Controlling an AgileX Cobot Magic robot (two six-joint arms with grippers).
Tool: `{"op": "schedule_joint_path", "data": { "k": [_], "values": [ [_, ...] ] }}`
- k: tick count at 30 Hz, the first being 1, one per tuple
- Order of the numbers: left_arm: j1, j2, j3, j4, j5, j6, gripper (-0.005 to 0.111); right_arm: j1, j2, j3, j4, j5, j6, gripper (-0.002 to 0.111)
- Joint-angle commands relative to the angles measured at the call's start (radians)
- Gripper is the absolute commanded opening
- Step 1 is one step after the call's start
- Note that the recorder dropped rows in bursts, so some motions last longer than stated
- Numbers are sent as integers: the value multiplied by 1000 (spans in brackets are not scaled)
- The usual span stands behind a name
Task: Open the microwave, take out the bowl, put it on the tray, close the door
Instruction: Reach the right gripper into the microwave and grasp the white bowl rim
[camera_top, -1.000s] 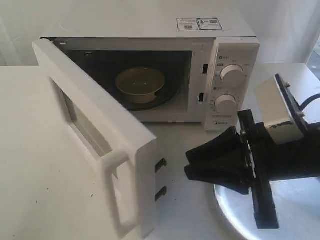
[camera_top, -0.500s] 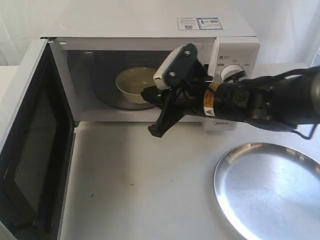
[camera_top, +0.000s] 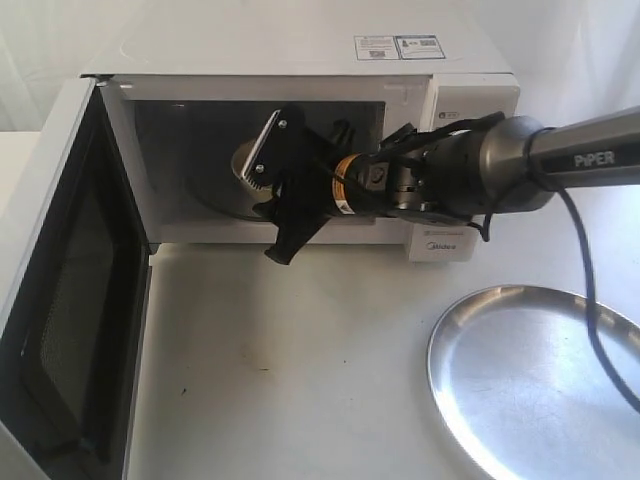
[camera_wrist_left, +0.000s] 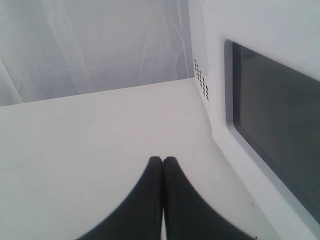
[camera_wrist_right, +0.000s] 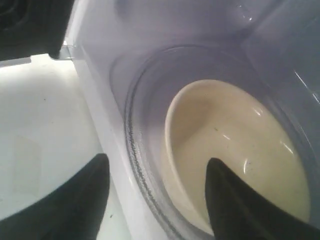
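Because the right gripper (camera_wrist_right: 157, 161) reaches into the microwave (camera_top: 300, 50) with its jaws apart and nothing between them yet, the grasp is where I judge trouble most likely. In the right wrist view one finger hangs over the hollow of the bowl (camera_wrist_right: 235, 155), while the other sits outside the rim of the glass turntable (camera_wrist_right: 131, 125), over the white sill. If the jaws shut from there, they may catch the glass edge along with the bowl wall and drag or tip the plate. The bowl looks glazed and smooth, so a pinch on its thin wall alone could slip. It sits on the turntable inside the cavity, mostly hidden behind the wrist in the exterior view.

Clearance is the next worry: the wrist fills much of the opening, so a steep lift could knock the bowl or the arm against the cavity roof or frame.

Beyond that, the tray (camera_top: 530, 380) lies well apart on the tabletop (camera_top: 280, 350), and a weak grip could drop the bowl on that carry.

On the other side, the left gripper (camera_wrist_left: 163, 161), fingers pressed together and empty, hovers just beside the outer face of the wide-open door (camera_wrist_left: 270, 125); a careless push there could swing it into the working arm.
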Motion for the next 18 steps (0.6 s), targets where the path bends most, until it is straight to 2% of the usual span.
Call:
{"op": "schedule_joint_path", "data": {
  "k": [1,7,9,10,12,18],
  "values": [
    [-4,-2,-3,-8,-6,0,0,1,69,-76,-2,32,-14,54],
    [-4,-2,-3,-8,-6,0,0,1,163,-176,-11,78,-14,53],
    [-4,-2,-3,-8,-6,0,0,1,178,-195,-11,118,-14,44],
    [-4,-2,-3,-8,-6,0,0,1,180,-200,-11,138,-14,33],
    [-4,-2,-3,-8,-6,0,0,5,172,-200,-11,162,-12,2],
    [-4,-2,-3,-8,-6,0,0,52,43,-129,-8,178,73,0]
  ]
}}
